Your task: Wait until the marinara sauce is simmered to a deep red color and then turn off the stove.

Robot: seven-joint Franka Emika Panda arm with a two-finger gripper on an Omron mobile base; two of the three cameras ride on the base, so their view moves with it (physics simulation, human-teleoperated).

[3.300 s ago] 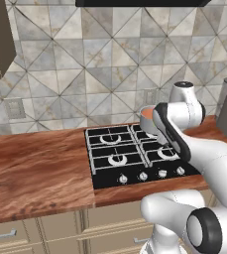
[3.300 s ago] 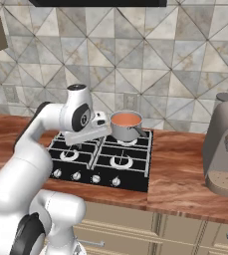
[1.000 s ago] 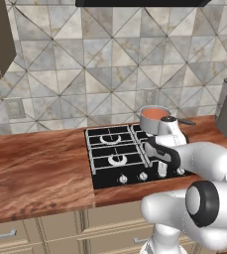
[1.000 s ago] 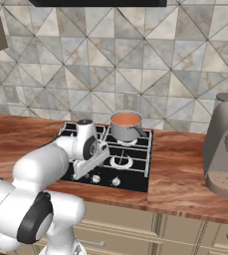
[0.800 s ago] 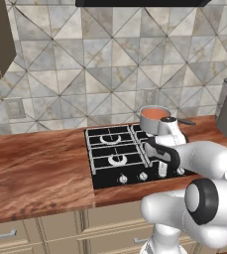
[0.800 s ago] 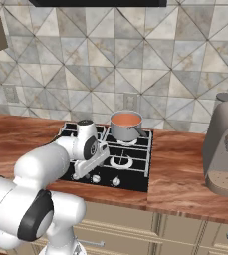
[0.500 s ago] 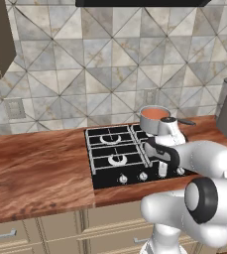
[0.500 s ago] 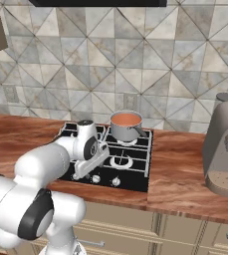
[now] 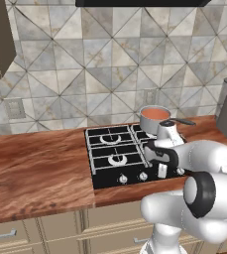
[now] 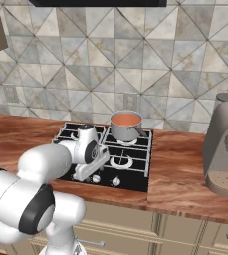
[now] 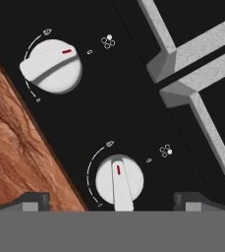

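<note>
While the two-finger dark-tipped claw point(image 11: 112, 201) is hanging wide open with a small white round knob point(image 11: 119, 181) between its tips, touching nothing yet, the main danger is turning the wrong control. A second white round knob point(image 11: 51, 66) is sitting close by on the same black panel, and I cannot tell from these views which one is feeding the burner under the pan, so a wrong pick would be leaving the flame on. A grip set off-centre on the raised bar could also be slipping round it without turning it.

The smooth orange-red marinara sauce point(image 9: 156, 113) is filling a small steel saucepan point(image 10: 126, 127) on the back burner of the black four-burner gas stove point(image 10: 135, 164); it is looking more orange than deep red (so shutting off now may be premature).

The stove is sitting in a reddish-brown wooden counter point(image 9: 35, 166), backed by grey triangle-patterned wall tiles point(image 9: 85, 69), with a grey coffee machine point(image 10: 225, 149) standing well apart from the pan.
</note>
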